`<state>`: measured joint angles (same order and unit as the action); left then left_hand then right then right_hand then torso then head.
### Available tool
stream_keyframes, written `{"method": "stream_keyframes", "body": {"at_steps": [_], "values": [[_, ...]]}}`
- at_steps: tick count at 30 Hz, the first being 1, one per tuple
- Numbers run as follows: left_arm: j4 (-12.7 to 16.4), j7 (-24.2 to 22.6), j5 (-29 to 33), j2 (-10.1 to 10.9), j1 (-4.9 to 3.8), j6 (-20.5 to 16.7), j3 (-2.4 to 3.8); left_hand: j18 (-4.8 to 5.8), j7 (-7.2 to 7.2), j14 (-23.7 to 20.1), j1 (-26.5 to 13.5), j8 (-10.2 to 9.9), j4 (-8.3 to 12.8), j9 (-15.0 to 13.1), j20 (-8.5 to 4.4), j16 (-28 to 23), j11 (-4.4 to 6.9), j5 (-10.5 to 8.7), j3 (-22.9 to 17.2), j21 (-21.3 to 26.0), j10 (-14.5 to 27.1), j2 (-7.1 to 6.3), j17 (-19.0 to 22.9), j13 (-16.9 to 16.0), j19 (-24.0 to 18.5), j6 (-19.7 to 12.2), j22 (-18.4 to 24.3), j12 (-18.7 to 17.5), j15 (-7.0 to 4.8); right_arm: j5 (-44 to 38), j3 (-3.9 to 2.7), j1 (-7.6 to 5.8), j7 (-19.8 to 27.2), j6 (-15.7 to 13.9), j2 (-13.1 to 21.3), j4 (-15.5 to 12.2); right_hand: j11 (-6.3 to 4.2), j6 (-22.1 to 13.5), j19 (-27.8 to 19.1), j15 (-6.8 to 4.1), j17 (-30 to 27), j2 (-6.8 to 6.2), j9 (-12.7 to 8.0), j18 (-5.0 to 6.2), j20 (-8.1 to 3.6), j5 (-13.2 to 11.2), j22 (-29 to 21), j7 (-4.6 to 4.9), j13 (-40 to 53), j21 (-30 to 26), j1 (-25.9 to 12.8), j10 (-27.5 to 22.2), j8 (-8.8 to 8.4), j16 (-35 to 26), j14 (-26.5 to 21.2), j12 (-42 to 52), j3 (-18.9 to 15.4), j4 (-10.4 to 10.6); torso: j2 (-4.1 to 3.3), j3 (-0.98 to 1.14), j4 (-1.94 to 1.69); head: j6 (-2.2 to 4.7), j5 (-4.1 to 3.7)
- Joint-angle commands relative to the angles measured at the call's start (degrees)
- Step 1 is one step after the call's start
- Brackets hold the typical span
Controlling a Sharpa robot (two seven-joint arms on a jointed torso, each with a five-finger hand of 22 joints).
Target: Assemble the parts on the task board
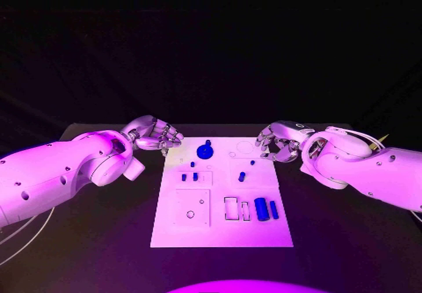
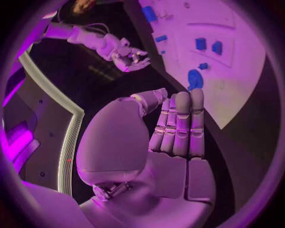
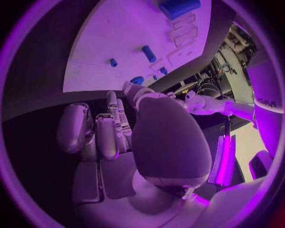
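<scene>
The white task board [image 1: 220,232] lies in the middle of the black table. On it are a round blue part [image 1: 205,150] near the far edge, small blue pegs [image 1: 242,176] further in, and two blue cylinders [image 1: 260,206] near the right side. My left hand [image 1: 157,134] hovers off the board's far left corner, holding nothing, its fingers [image 2: 181,123] partly bent and side by side. My right hand [image 1: 280,141] hovers off the far right corner, also holding nothing. The round part [image 2: 194,78] lies just to the right of my left fingertips.
The board [image 3: 107,38] has several outlined recesses; a square one [image 1: 193,207] sits at its near left. In the right wrist view a blue peg [image 3: 148,53] and a large cylinder [image 3: 178,7] lie on it. Bare black table surrounds the board on both sides.
</scene>
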<state>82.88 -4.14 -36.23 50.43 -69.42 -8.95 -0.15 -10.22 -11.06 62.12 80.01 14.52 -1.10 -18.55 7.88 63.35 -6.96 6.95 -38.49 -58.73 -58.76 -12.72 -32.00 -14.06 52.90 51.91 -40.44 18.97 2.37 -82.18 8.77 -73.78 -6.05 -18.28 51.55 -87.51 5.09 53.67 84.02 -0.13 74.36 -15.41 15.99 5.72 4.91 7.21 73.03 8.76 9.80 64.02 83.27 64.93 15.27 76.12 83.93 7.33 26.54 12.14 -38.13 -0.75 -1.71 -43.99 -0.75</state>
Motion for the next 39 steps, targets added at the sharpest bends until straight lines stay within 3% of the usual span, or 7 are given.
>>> {"method": "stream_keyframes", "body": {"at_steps": [1,6,11,16,25,27,39], "values": [[1.45,-7.18,20.97,0.85,-0.08,-1.00,0.09,-0.38,0.00,-0.33,-0.01,0.13,-0.04,0.14,0.01,-0.26,-0.02,0.10,0.38,0.33,0.55,0.48,0.09,-0.08,-0.45,-0.60,0.09,0.42,0.11,-9.40,0.02,0.49,-3.38,3.81,-0.44,0.17,-0.19,0.21,0.78,0.39,-0.30,-0.16,-0.09,-1.05,0.15,-0.22,0.35,-0.42,-0.21,0.48,-0.27,-0.57,-0.36,0.26,3.08,-0.50,0.55,-0.24,-0.10,-0.04,-0.03,0.30,-0.59],[3.29,-9.02,25.80,2.10,-0.04,-0.67,0.10,-0.36,-0.14,-0.69,-0.38,0.11,-0.14,0.26,0.16,-0.56,-0.15,0.08,0.84,0.72,0.86,0.47,0.31,-0.12,-0.69,-0.84,0.32,0.59,0.27,-11.91,0.08,1.64,-4.98,3.75,-1.78,0.93,-0.45,0.23,0.73,0.21,-0.50,-0.30,-0.15,-1.02,0.13,-0.24,0.50,-0.74,-0.56,0.58,-0.75,-0.96,-0.57,0.21,3.09,-0.90,0.75,-0.38,-0.04,-0.10,-0.01,0.65,-1.28],[4.18,-9.99,27.08,2.54,-0.02,-0.24,0.10,-0.37,-0.16,-0.84,-0.52,0.14,-0.19,0.30,0.22,-0.71,-0.19,0.05,1.07,0.93,0.98,0.50,0.42,-0.14,-0.79,-0.89,0.45,0.69,0.32,-13.26,0.09,2.27,-6.16,2.92,-2.91,1.70,-0.46,0.42,0.75,0.16,-0.56,-0.07,-0.13,-1.04,0.12,-0.14,0.67,-0.72,-0.68,0.78,-0.92,-0.90,-0.57,0.21,3.10,-0.96,0.99,-0.41,-0.05,-0.09,-0.21,0.59,-1.62],[4.73,-10.63,27.67,2.88,-0.01,0.02,0.10,-0.37,-0.17,-0.92,-0.58,0.16,-0.20,0.32,0.25,-0.78,-0.20,0.03,1.21,1.05,1.05,0.51,0.48,-0.16,-0.84,-0.93,0.52,0.75,0.35,-13.71,0.10,2.65,-6.53,2.69,-4.10,2.67,-0.41,0.66,0.78,0.16,-0.55,0.13,-0.11,-1.07,0.13,-0.07,0.84,-0.65,-0.80,0.99,-1.11,-0.70,-0.56,0.28,3.13,-0.96,1.26,-0.47,-0.07,-0.18,-0.09,0.56,-1.80],[5.18,-11.55,28.55,3.18,-0.01,-0.02,0.10,-0.38,-0.17,-0.97,-0.57,0.17,-0.18,0.33,0.26,-0.84,-0.20,0.04,1.28,1.14,1.08,0.56,0.52,-0.18,-0.86,-0.95,0.58,0.80,0.36,-13.56,0.11,3.90,-6.25,2.78,-6.06,4.35,-0.40,1.75,0.99,0.16,-0.20,0.75,0.07,-1.26,0.13,0.00,1.80,-0.63,-1.08,2.25,-1.42,0.65,-0.34,0.84,3.29,-0.70,2.43,-1.04,-0.06,-0.08,-0.16,0.32,-1.56],[5.27,-11.75,28.69,3.23,-0.01,0.01,0.10,-0.39,-0.17,-1.00,-0.52,0.19,-0.15,0.34,0.27,-0.87,-0.20,0.05,1.32,1.19,1.08,0.61,0.55,-0.19,-0.87,-0.96,0.62,0.84,0.36,-13.54,0.11,4.12,-6.15,2.64,-6.48,4.81,-0.38,2.40,1.17,0.18,0.07,1.07,0.19,-1.42,0.11,-1.52,2.63,-0.56,-1.31,3.34,-1.60,1.65,-0.30,1.35,3.41,-0.65,3.79,-1.75,-0.04,-0.08,-0.11,0.29,-1.48],[5.52,-12.18,29.03,3.39,-0.01,0.15,0.10,-0.40,-0.20,-1.07,-0.47,0.19,-0.09,0.36,0.27,-0.94,-0.21,0.06,1.41,1.28,1.13,0.65,0.60,-0.21,-0.89,-1.01,0.68,0.91,0.36,-13.55,0.11,4.53,-6.06,2.06,-8.07,7.26,-0.59,3.31,1.32,0.05,0.18,1.60,0.45,-1.59,0.07,-1.57,3.56,-0.72,-1.59,4.52,-1.98,2.67,-0.12,1.76,3.45,-0.76,5.68,-2.79,-0.05,-0.05,-0.10,0.20,-1.30]]}}
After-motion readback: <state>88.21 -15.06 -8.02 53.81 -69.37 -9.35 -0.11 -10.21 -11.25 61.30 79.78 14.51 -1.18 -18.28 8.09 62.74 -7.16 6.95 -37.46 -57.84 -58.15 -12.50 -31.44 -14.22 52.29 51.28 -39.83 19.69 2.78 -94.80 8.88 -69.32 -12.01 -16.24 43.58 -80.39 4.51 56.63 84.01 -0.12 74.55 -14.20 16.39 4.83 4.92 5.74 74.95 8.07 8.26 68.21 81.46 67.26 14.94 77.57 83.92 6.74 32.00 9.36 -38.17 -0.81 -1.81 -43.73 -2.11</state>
